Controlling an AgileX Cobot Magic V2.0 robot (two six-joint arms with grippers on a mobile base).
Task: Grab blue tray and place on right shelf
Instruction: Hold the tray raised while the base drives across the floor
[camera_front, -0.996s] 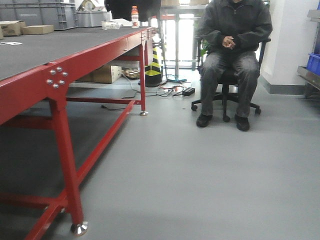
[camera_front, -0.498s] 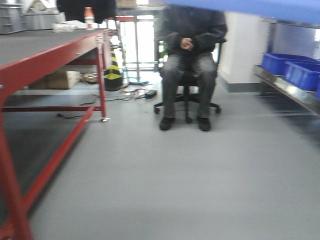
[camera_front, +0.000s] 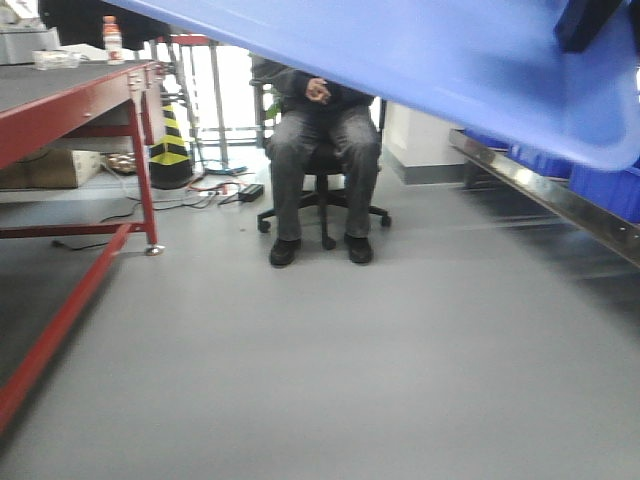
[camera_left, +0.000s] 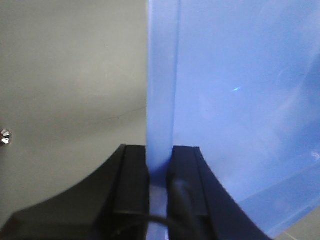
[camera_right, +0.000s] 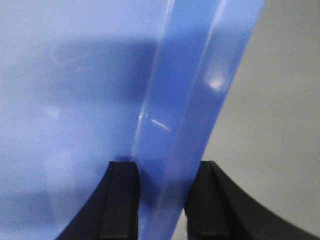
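Note:
The light-blue tray (camera_front: 430, 60) hangs in the air, and its underside fills the top of the front view, tilting down to the right. In the left wrist view my left gripper (camera_left: 160, 150) is shut on the tray's rim (camera_left: 162, 75), with the tray floor (camera_left: 245, 100) spreading to the right. In the right wrist view my right gripper (camera_right: 162, 167) is shut on the opposite rim (camera_right: 192, 100). The right shelf (camera_front: 560, 200), a shiny steel rail, runs along the right side below the tray's low edge.
Dark-blue bins (camera_front: 605, 190) sit on the steel shelf. A person sits on a swivel chair (camera_front: 320, 150) straight ahead. The red-framed table (camera_front: 70, 105) stands at left, with a bottle (camera_front: 112, 35) on top and a striped cone (camera_front: 170, 150) behind it. Grey floor (camera_front: 330, 360) lies between them.
The front view has swung right: the table and the seated person slid left, and the steel shelf came into view. The tray now covers more of the top of the view.

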